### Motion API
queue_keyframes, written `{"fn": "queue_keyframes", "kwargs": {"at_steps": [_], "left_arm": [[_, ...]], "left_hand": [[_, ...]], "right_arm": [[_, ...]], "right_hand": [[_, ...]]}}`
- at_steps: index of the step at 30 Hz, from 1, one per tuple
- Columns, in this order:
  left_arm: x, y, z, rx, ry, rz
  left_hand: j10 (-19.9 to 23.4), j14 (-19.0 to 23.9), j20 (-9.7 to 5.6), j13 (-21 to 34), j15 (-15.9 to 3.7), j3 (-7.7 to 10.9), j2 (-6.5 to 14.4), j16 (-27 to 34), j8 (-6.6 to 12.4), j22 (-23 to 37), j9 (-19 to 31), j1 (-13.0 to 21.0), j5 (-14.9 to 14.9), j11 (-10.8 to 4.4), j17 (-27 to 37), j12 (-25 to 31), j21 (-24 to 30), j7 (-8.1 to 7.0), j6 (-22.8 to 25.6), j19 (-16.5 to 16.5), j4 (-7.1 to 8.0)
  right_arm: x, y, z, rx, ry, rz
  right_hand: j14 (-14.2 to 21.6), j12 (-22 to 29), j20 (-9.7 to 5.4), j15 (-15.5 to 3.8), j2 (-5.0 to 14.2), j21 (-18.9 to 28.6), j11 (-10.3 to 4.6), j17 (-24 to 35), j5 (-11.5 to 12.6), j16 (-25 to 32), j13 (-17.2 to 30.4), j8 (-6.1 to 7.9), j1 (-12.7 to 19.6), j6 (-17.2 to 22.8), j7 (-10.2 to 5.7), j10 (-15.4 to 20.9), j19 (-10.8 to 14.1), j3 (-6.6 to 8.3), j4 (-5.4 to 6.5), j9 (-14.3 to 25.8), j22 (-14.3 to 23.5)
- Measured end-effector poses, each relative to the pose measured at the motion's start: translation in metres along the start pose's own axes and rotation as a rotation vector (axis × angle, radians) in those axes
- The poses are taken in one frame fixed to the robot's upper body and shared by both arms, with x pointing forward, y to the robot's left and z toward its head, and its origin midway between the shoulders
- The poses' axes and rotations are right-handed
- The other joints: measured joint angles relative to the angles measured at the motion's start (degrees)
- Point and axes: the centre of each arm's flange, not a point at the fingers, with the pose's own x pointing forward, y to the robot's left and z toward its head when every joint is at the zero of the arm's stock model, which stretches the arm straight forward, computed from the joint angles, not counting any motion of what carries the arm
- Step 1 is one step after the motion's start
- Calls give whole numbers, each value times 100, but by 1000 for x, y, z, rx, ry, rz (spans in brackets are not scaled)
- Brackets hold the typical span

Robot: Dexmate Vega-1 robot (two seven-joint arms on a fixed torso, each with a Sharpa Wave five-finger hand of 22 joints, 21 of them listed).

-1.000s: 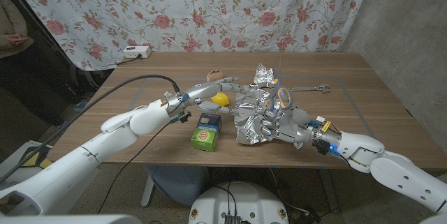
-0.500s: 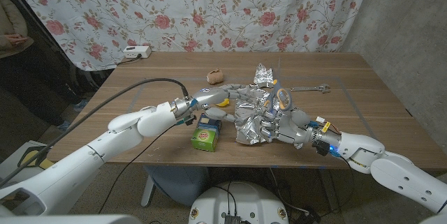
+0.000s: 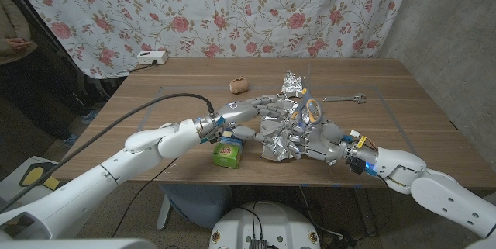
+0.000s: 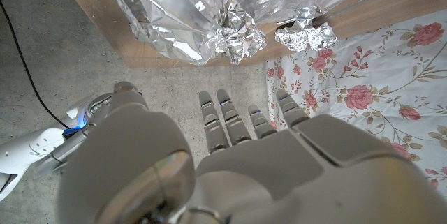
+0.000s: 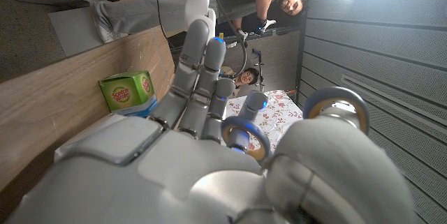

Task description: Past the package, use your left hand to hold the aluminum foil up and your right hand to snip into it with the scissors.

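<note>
Surface [image 3: 403, 113]: wooden, brown, backed by a floral curtain [image 3: 232, 8].

Aluminum foil [image 3: 277, 129]: large crumpled silver sheet, lying at the middle of the surface toward its near edge; a smaller crumpled foil lump [image 3: 293, 83] stands just behind it. In the left wrist view the foil [image 4: 202, 15] lies on the wooden surface.

Left robot hand [image 3: 246, 109]: reaches in over the package to the foil's left edge, fingers stretched out; whether they pinch the foil cannot be told. In the left wrist view the left robot hand [image 4: 244, 154] shows fingers straight and apart, nothing between them.

Right robot hand [image 3: 310, 136]: at the foil's right side, holding the scissors [image 3: 313, 110], whose grey-and-orange handle loops stand above it. The right wrist view shows the right robot hand [image 5: 202, 140] with digits through the scissor loops [image 5: 335, 105].

Package [image 3: 228, 152]: green box, near the front edge, just left of the foil.

Small brown object [image 3: 239, 85]: far side of the surface.

Wrench [image 3: 345, 98]: metal, right of the foil.

White power strip [image 3: 151, 58]: far left corner.
</note>
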Motion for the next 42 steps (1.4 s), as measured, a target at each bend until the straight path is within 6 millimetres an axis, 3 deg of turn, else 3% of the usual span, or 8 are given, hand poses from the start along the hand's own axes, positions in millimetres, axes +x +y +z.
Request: {"fn": "queue_keyframes", "kwargs": {"at_steps": [5,10,24,34,42], "left_arm": [[0,-3,1,25,11,-6],[2,-6,4,43,16,-18],[6,-18,10,62,24,-63],[7,-24,12,57,34,-82],[9,-30,13,49,44,-104]], "left_hand": [[-1,23,0,0,23,0,0,0,0,0,0,0,0,42,0,0,0,2,-2,0,0],[81,248,41,-51,2,0,0,42,-24,0,16,0,0,286,-7,0,0,53,-53,40,0],[-115,232,41,-131,33,-48,-9,-29,-73,0,-1,-53,0,439,-27,-73,0,196,-135,40,0],[-145,232,71,-157,33,-48,14,-32,-99,0,0,-75,0,470,-26,-91,0,195,-176,71,0],[-145,644,147,-200,28,-72,14,45,-66,0,0,-75,0,470,-26,-91,39,255,-112,152,-24]], "right_arm": [[0,1,0,-1,0,3],[1,2,-1,-2,-1,6],[-1,6,-2,-1,-3,11],[-3,8,-1,-3,-2,16],[-4,8,-1,-4,-1,18]], "right_hand": [[0,0,0,0,0,0,-7,0,0,1,0,-12,0,0,0,6,0,0,0,0,-11],[0,0,0,0,2,0,-12,23,0,-17,0,-6,2,0,0,10,0,-24,24,0,-10],[0,-40,0,0,46,-21,-11,20,0,-42,0,0,45,0,0,10,0,-47,48,0,0],[7,-40,0,7,45,-49,-10,11,0,-64,-17,-5,45,0,0,12,0,-63,31,0,0],[9,-75,0,8,76,-49,-9,11,0,-86,-24,-8,76,0,0,13,0,-80,48,0,-11]]}}
